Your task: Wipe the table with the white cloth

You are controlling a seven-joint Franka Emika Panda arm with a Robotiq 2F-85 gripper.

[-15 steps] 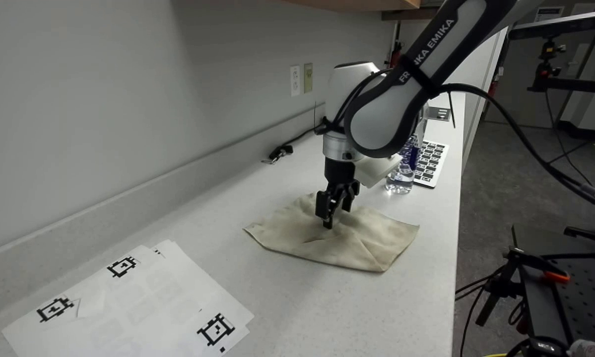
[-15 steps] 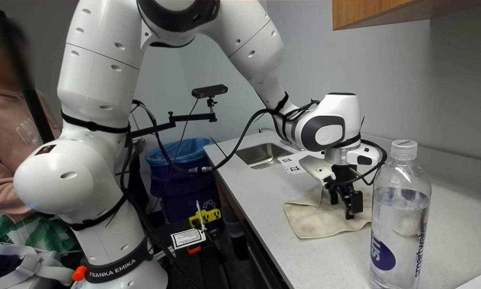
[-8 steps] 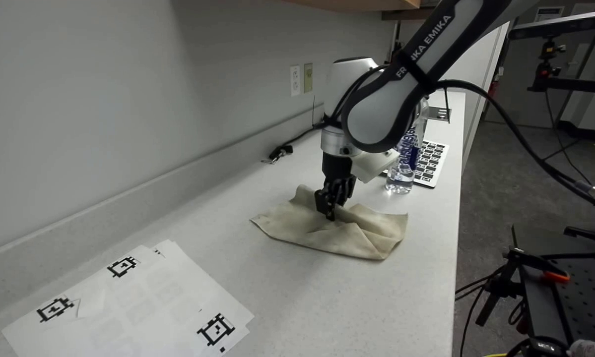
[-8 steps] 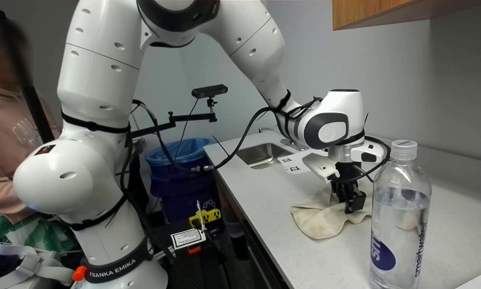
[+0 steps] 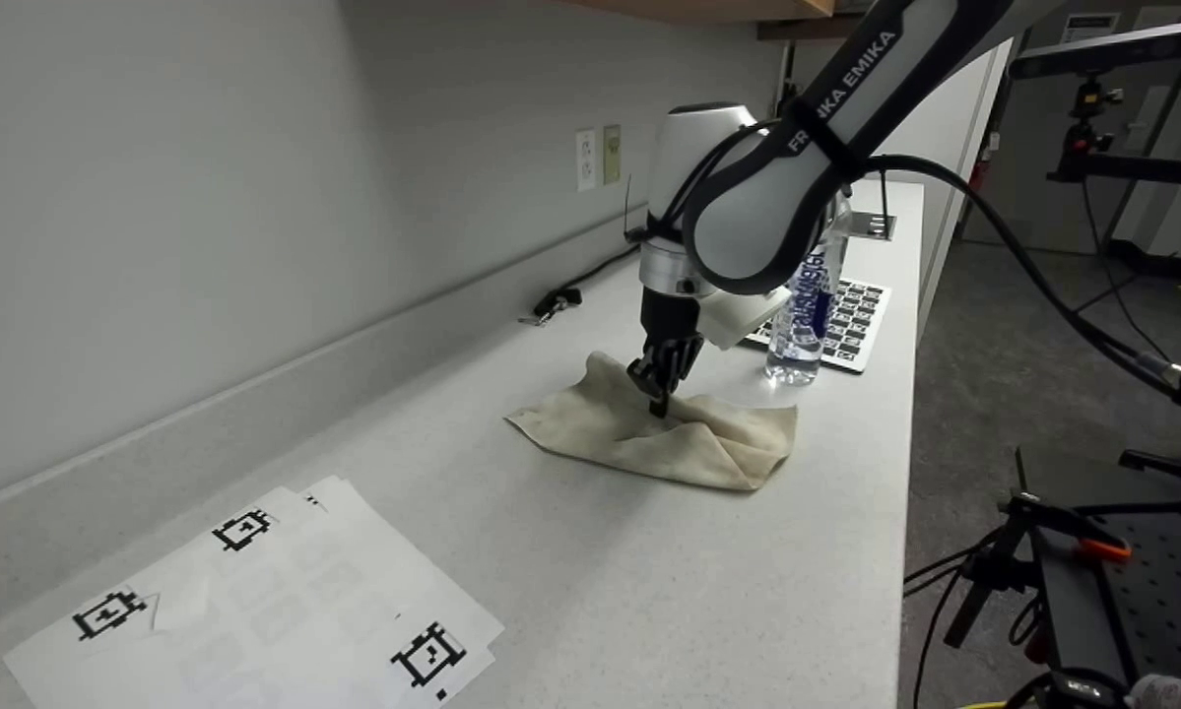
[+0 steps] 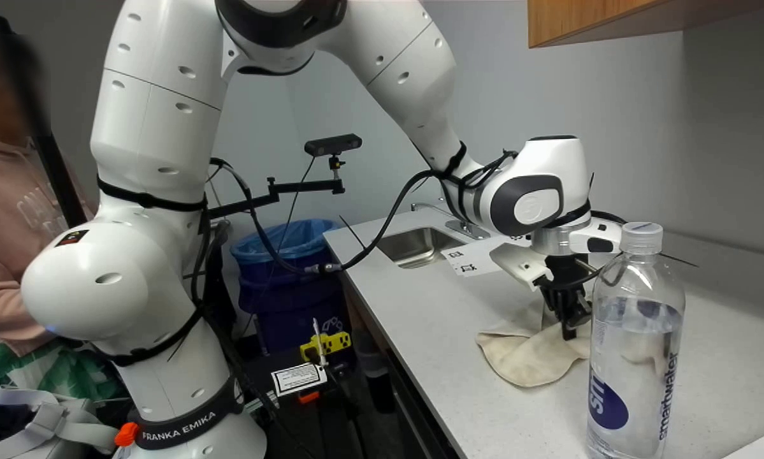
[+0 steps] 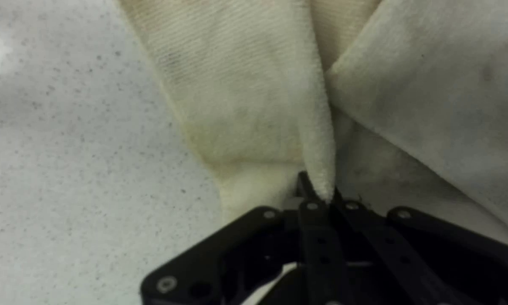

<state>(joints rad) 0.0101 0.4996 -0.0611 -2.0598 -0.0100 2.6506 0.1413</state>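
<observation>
One cream-white cloth (image 5: 615,438) lies rumpled on the table (image 5: 649,591), slightly right of and below the centre of the frame in an exterior view. One black pincer (image 7: 325,195) points down into it. In the wrist view its two fingers (image 7: 319,237) come in from the bottom, right of centre, pressed close together and pinching a single raised fold of the cloth; speckled tabletop fills the left of that frame. The pincer hangs from one white-and-black arm (image 6: 407,70), which reaches the top edge in both exterior views.

One water bottle (image 6: 636,357) stands upright, at the lower right of an exterior view, where it hides part of the cloth. One patterned board (image 5: 858,325) lies right of centre, partly behind the bottle. At the lower left, sheets of paper (image 5: 285,611) overlap; their number is hard to tell, but three printed markers (image 5: 428,654) show whole and a fourth in part. One small black item (image 5: 557,298) lies above the cloth's left end in the frame, and two wall plates (image 5: 586,161) sit side by side higher up.

In an exterior view there are also one sink (image 6: 420,245) near the centre, one blue bin (image 6: 289,287) left of it, one yellow power strip (image 6: 334,343) lower down, and one person (image 6: 6,255) at the left edge, face blurred.
</observation>
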